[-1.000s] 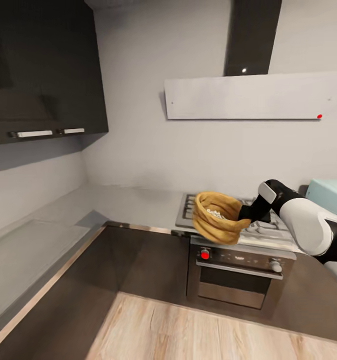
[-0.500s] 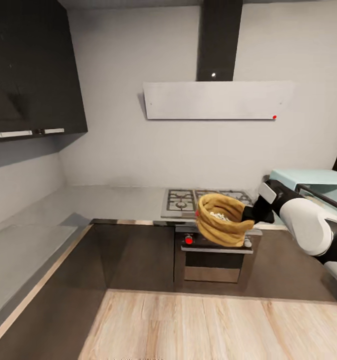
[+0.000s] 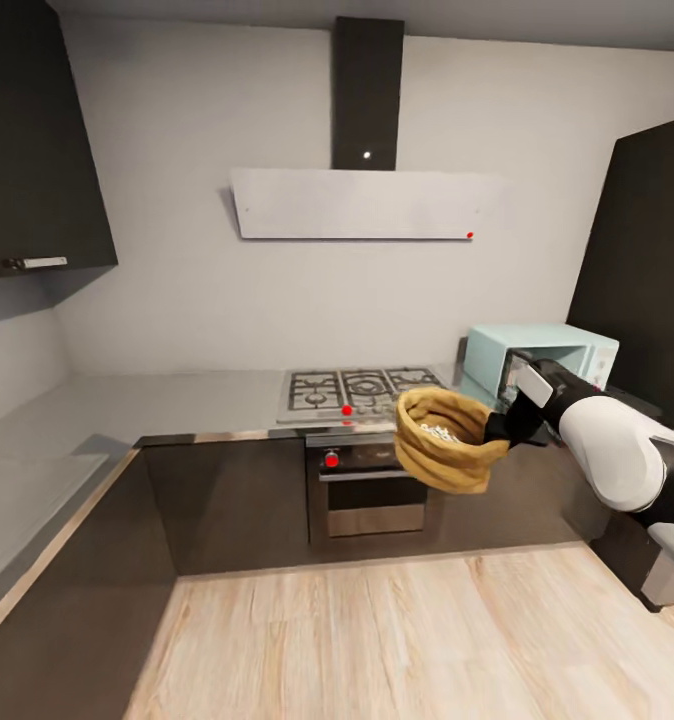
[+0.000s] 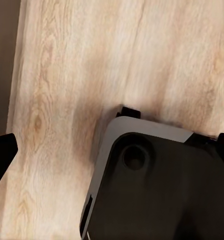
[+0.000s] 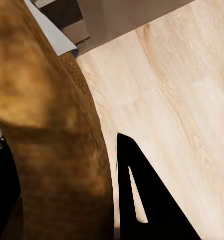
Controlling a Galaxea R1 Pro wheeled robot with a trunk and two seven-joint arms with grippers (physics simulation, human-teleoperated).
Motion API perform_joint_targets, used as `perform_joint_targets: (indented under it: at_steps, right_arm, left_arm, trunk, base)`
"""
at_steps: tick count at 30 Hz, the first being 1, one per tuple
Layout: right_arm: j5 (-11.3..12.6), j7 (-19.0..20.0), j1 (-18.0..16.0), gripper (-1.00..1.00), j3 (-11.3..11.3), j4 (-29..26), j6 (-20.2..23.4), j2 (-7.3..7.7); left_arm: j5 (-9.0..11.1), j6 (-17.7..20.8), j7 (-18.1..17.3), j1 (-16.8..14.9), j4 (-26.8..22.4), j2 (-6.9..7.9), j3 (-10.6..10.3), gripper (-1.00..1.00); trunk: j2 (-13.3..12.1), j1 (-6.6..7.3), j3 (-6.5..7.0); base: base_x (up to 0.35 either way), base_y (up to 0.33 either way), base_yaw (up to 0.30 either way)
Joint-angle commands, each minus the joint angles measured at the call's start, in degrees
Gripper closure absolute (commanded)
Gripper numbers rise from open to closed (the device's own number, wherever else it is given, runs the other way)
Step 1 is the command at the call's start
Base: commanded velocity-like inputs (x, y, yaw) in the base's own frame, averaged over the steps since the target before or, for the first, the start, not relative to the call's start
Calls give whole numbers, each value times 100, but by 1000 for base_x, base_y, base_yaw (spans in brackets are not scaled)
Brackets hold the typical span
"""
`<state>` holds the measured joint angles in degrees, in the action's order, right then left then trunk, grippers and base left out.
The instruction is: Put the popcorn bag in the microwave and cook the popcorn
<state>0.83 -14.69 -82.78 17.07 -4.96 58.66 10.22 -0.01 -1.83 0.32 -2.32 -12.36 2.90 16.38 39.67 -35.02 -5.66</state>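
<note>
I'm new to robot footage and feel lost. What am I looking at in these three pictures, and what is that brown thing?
It is a simulated two-armed robot in a kitchen. The head camera looks forward: the right gripper holds the popcorn bag in the air, whitish popcorn inside, near the mint microwave beside the gas hob. The right wrist camera sees the bag's side and one dark finger above wooden floor. The left wrist camera looks down at the floor and the robot's base.

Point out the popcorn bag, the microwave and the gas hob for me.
popcorn bag point(image 3: 447, 462): head view, on its tan wrinkled side below the rolled rim.
microwave point(image 3: 537, 340): head view, on its mint-blue top.
gas hob point(image 3: 357, 385): head view, on the middle grate.
</note>
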Motion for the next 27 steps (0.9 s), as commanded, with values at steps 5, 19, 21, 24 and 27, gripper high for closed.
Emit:
perform_joint_targets:
  at_steps: [5,19,21,24,27]
  right_arm:
    - [14,-51,-5,100,51,-5,13,-2]
    - [14,-51,-6,100,58,-5,13,-2]
    - [14,-51,-3,100,58,-5,13,-2]
    - [14,-51,-5,100,59,-5,13,-2]
    - [14,-51,-5,100,60,-5,13,-2]
  left_arm:
    - [1,-17,3,-5,6,-6,6,-100]
    - [1,-19,3,-5,6,0,6,-100]
    - [1,-19,3,-5,6,-1,6,-100]
    - [1,-26,3,-5,6,0,6,-100]
    - [1,-27,3,-5,6,0,6,-100]
  trunk:
    - [9,1,-10]
    - [9,1,-10]
    - [9,1,-10]
    - [9,1,-10]
    - [9,1,-10]
  base:
    - [-267,0,-298]
    - [-113,0,-298]
    - [-1,-14,-298]
    - [0,-183,-298]
    - [0,-282,-298]
